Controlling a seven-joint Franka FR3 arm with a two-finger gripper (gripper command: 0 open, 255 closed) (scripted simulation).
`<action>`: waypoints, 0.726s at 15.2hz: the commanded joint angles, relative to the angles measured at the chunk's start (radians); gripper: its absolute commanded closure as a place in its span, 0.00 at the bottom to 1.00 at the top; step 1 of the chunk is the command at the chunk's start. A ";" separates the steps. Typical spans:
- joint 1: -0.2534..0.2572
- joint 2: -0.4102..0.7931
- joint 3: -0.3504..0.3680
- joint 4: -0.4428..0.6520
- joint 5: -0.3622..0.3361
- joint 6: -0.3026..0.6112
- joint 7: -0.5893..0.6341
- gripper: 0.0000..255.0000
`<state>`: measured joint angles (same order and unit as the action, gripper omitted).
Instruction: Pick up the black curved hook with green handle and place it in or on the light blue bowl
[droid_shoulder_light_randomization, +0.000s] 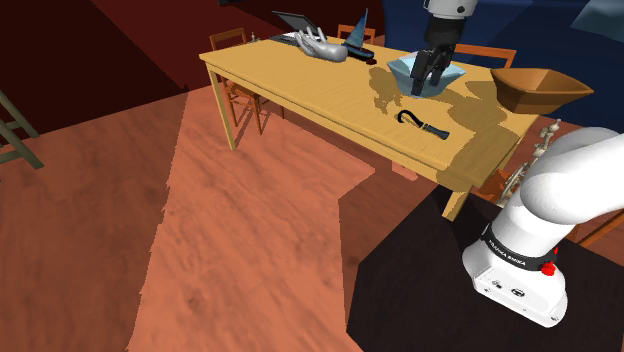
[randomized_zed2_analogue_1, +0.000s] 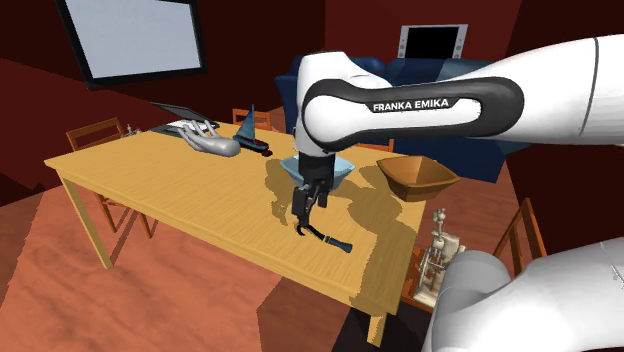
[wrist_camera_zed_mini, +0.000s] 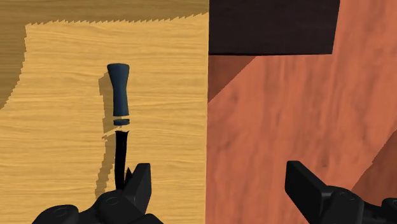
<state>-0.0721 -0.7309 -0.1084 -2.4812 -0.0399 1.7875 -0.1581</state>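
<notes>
On the shoulder view I started at the near edge of the table (droid_shoulder_light_randomization: 300, 85), and the hook (droid_shoulder_light_randomization: 420, 122) lay flat on the wood just inside that edge, untouched. Its handle looked dark bluish rather than green. On the wrist view the handle end pointed away from the gripper (wrist_camera_zed_mini: 217, 168) and the black curved end (wrist_camera_zed_mini: 121, 156) lay closest to it.

The gripper hung above the table with its fingers spread wide and nothing between them. The move turned on one relation. The hook (wrist_camera_zed_mini: 118, 89) sat at the outer side of one finger (wrist_camera_zed_mini: 141, 181), not in the gap, and the gap itself looked down on the table's edge and the floor beyond. The hook's long axis ran across the line between the fingers, so I judged the wrist angle was fine and only a sideways shift was needed before lowering.

On the second exterior view the gripper (randomized_zed2_analogue_1: 304, 222) hovered just over the hook's (randomized_zed2_analogue_1: 325, 238) curved end. Beyond it stood the light blue bowl (randomized_zed2_analogue_1: 343, 163), with a brown bowl (randomized_zed2_analogue_1: 418, 178) to its right.
</notes>
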 joint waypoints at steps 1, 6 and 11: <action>-0.013 0.030 -0.032 -0.030 -0.024 0.057 -0.038 0.00; -0.045 0.118 -0.114 -0.081 -0.077 0.187 -0.131 0.00; -0.068 0.222 -0.186 -0.099 -0.113 0.302 -0.210 0.00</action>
<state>-0.1375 -0.5318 -0.2820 -2.5782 -0.1476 2.0652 -0.3541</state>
